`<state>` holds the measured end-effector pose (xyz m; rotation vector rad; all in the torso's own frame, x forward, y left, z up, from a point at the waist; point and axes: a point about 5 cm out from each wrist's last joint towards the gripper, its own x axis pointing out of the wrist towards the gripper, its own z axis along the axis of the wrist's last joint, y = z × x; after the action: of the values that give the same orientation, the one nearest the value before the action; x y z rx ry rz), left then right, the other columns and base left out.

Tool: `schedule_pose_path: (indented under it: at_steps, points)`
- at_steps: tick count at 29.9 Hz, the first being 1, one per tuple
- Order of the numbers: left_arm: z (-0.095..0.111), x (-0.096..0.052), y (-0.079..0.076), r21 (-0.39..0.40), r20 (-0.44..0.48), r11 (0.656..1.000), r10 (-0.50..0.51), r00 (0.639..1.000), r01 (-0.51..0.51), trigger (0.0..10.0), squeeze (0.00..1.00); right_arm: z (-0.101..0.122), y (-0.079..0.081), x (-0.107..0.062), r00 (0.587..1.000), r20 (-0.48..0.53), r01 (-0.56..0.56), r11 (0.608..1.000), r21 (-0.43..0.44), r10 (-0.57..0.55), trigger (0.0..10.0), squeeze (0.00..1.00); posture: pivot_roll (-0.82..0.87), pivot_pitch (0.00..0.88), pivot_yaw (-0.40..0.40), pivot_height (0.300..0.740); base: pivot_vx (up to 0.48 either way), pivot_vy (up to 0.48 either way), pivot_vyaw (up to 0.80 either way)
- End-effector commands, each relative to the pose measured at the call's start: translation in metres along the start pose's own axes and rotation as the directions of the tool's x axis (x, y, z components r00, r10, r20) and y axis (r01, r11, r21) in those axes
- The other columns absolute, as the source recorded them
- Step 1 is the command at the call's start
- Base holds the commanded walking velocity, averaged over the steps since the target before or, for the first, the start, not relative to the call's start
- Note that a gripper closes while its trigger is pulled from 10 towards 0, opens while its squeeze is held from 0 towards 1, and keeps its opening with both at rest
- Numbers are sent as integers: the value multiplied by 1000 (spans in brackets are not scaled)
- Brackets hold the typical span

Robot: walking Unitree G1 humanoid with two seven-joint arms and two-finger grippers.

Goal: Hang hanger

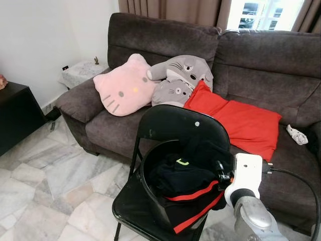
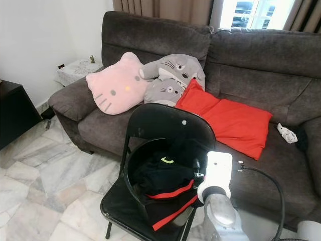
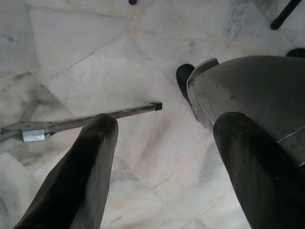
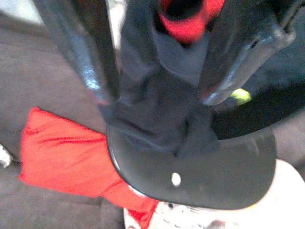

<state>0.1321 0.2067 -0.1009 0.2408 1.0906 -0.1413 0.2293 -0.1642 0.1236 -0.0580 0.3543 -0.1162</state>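
Step in hand: working at the black basket (image 1: 150, 188) on the folding chair (image 1: 170, 123); your right gripper (image 4: 159, 90) is open by the dark garment (image 4: 157, 119) at the basket's 3 o'clock rim. No hanger is visible yet, so your next move calls for backing the empty right gripper away from the cloth. Your left gripper (image 3: 162, 167) hangs idle, fingers apart, over the marble floor (image 3: 95, 62).

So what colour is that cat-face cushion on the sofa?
Pink cat-face cushion, clearest in the left eye view.
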Motion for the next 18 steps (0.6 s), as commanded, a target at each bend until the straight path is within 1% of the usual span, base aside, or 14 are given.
schedule_pose_path:
  at_steps: [1, 2, 3, 4, 5, 6, 7, 8, 9, 12, 13, 14, 15, 18]
  points:
    - [-5, -1, -2, -1, -20, 1000, -11, 1000, 11, 10000, 0, -21, -12, -9, 994, -105, 8, 999, -39, -12, 10000, 0, -121, 0, 38, 740, 0, 0, 0]
    - [-5, -1, -2, -2, -19, 1000, -12, 1000, 12, 10000, 0, -37, -25, -12, 986, -160, 33, 997, -74, -45, 10000, 0, -125, 0, 36, 740, 0, 0, 0]
    - [-5, -1, -2, -2, -19, 1000, -12, 1000, 12, 10000, 0, -37, -25, -12, 986, -160, 33, 997, -74, -45, 10000, 0, -125, 0, 36, 740, 0, 0, 0]
    - [-5, -1, -2, -3, -18, 1000, -12, 1000, 12, 10000, 0, -44, -35, -14, 980, -181, 73, 995, -63, -83, 10000, 0, -127, 0, 36, 740, 0, 0, 0]
    - [-5, -1, -2, -2, -18, 1000, -13, 1000, 13, 10000, 0, -46, -38, -14, 977, -185, 96, 995, -38, -101, 10000, 0, -126, 0, 37, 740, 0, 0, 0]
    - [-5, -1, -2, -2, -18, 1000, -13, 1000, 13, 10000, 0, -46, -38, -14, 977, -185, 96, 995, -38, -101, 10000, 0, -126, 0, 37, 740, 0, 0, 0]
    - [-5, -1, -2, -3, -17, 1000, -12, 1000, 12, 10000, 0, -41, -35, -12, 979, -179, 124, 985, 121, -101, 10000, 0, -126, 0, 37, 740, 0, 0, 0]
    - [-5, -1, -2, -3, -17, 1000, -12, 1000, 12, 10000, 0, -40, -33, -12, 980, -174, 125, 978, 170, -95, 10000, 0, -126, 0, 37, 740, 0, 0, 0]
    - [-5, -1, -2, -4, -16, 1000, -12, 1000, 11, 10000, 0, -32, -24, -9, 989, -137, 81, 969, 232, -50, 10000, 0, -123, 0, 35, 740, 0, 0, 0]
    - [-5, -1, -2, -6, -14, 1000, -9, 1000, 9, 10000, 0, -15, -7, -8, 998, -42, -39, 952, 303, 54, 10000, 0, -117, 0, 32, 740, 0, 0, 0]
    - [-5, -1, -2, -6, -14, 1000, -9, 1000, 9, 10000, 0, -15, -7, -8, 998, -42, -39, 952, 303, 54, 10000, 0, -117, 0, 32, 740, 0, 0, 0]
    - [-5, -1, -2, -11, -12, 1000, -6, 1000, 5, 10000, 0, -10, 3, -8, 992, -4, -115, 925, 362, 125, 10000, 0, -110, 0, 31, 740, 0, 0, 0]
    - [-5, -1, -2, -13, -12, 1000, -4, 1000, 4, 10000, 0, -8, 8, -9, 988, 5, -144, 914, 380, 154, 10000, 0, -108, 0, 30, 740, 0, 0, 0]
    - [-5, -1, -1, -15, -12, 1000, -3, 1000, 2, 10000, 0, -9, 13, -9, 982, -8, -170, 908, 384, 188, 10000, 0, -107, 0, 30, 740, 0, 0, 0]
